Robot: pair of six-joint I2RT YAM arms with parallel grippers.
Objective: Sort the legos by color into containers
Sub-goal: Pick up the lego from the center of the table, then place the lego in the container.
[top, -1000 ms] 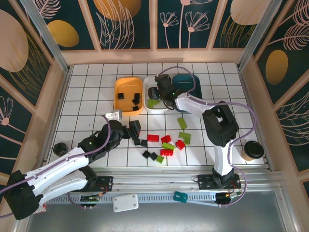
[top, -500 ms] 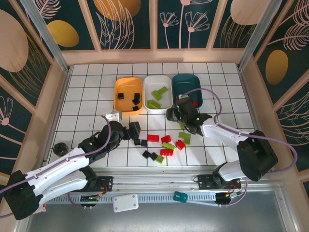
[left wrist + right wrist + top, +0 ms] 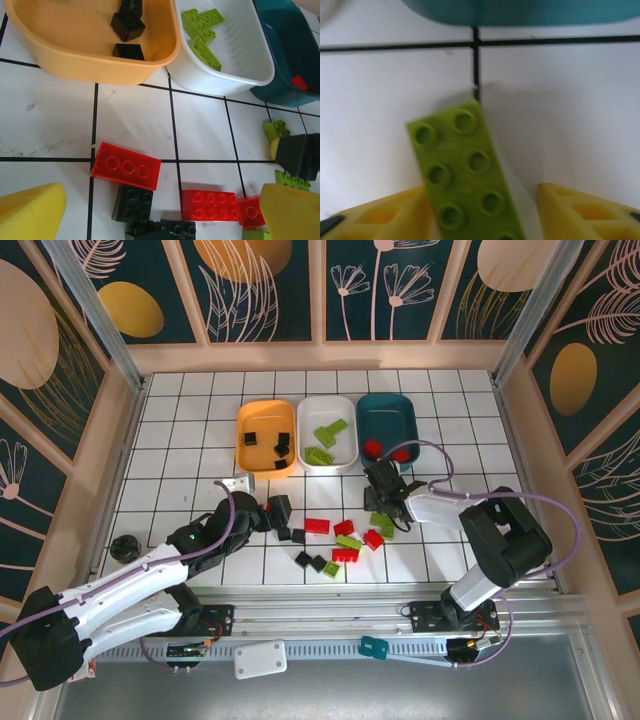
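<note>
The right gripper point(image 3: 481, 192) is standing with its jaws apart, straddling a green brick point(image 3: 465, 170). This brick is lying flat on the worktop point(image 3: 560, 110), studs up and slanted across the gap. It is overlapping the left finger point(image 3: 380, 217), and a strip of bare surface is showing between it and the other finger. Just beyond the brick, the near wall of the teal tray point(image 3: 520, 12) is crossing the top of the wrist view.

The left gripper point(image 3: 162, 200) is holding its jaws wide apart with nothing between them. It is hanging low over loose pieces: a red brick point(image 3: 126, 166), a black brick point(image 3: 132, 204) touching its near side, and a second red brick point(image 3: 209, 205) further right.

Three trays are sitting side by side in a row in the middle of the worktop, toward its far edge. The orange tray point(image 3: 262, 418) on the left is holding black pieces point(image 3: 283, 440). The white tray point(image 3: 312, 412) in the centre is holding green pieces point(image 3: 330, 430). The teal tray on the right is holding red pieces point(image 3: 375, 447).

The unsorted bricks point(image 3: 345, 555), red, green and black, are lying scattered between the two grippers, toward the middle of the near edge.
</note>
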